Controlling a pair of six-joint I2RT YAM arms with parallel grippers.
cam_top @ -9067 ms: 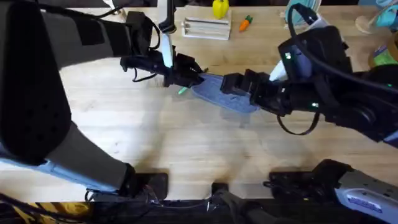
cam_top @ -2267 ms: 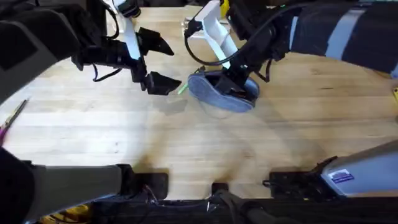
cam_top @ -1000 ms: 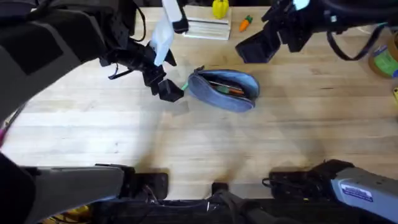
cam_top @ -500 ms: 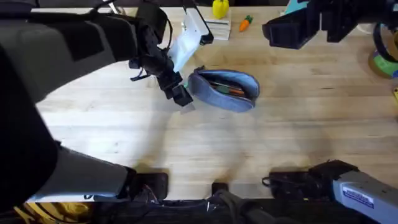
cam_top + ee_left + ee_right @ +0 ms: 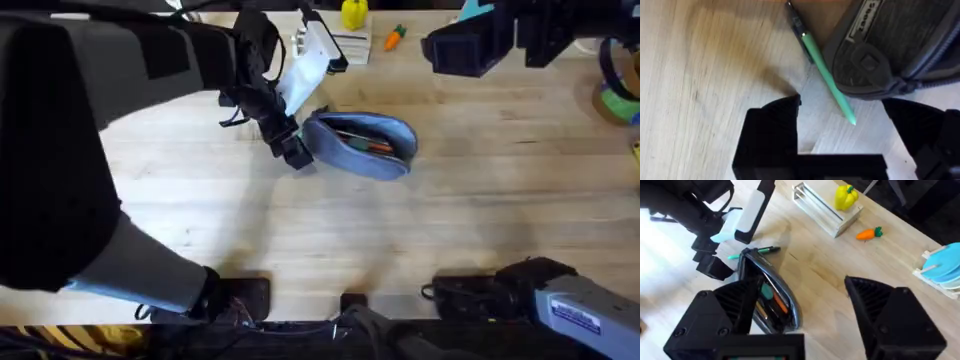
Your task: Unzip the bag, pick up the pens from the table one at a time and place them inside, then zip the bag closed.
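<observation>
The blue-grey bag lies unzipped mid-table, and orange-red pens show inside it. One light green pen lies on the table, touching the bag's left end. My left gripper is low over that pen and open, with the pen's tip between its fingers and nothing gripped. At the back right, high above the table, my right gripper hangs open and empty. From the right wrist view I see the bag's opening, the green pen and the left gripper.
At the table's back edge stand a white rack, a yellow pepper toy and a small carrot toy. Blue plates sit at the back right. Bare wood stretches in front of the bag.
My left gripper has moved slightly left and down to the bag's left end, over the green pen. My right gripper has left the bag and risen to the back right.
</observation>
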